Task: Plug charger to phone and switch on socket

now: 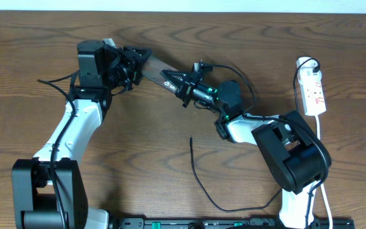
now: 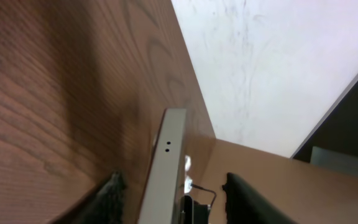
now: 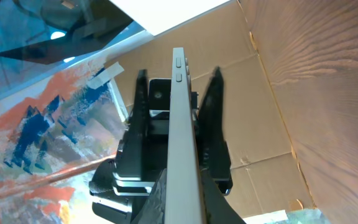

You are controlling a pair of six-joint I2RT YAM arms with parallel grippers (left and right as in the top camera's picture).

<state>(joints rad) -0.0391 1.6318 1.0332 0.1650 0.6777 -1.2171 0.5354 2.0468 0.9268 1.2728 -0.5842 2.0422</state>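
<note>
The phone (image 1: 159,67) is clamped by the right gripper (image 1: 178,83) and straddled by the left gripper (image 1: 140,62), whose jaws are partly apart and not yet pinching. The charger (image 1: 196,170) lies untouched, so the phone likely has to be secured first and one arm freed.

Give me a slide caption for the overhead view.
Right gripper clamps the phone, left gripper straddles its far end; charger cable lies on the table, plugged into the socket strip at right.

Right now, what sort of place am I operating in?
Probably a robotics lab or workshop bench: a wood-grain table, a white power strip lying near its right side, and plain cardboard panels beyond it, with a white wall behind.
</note>
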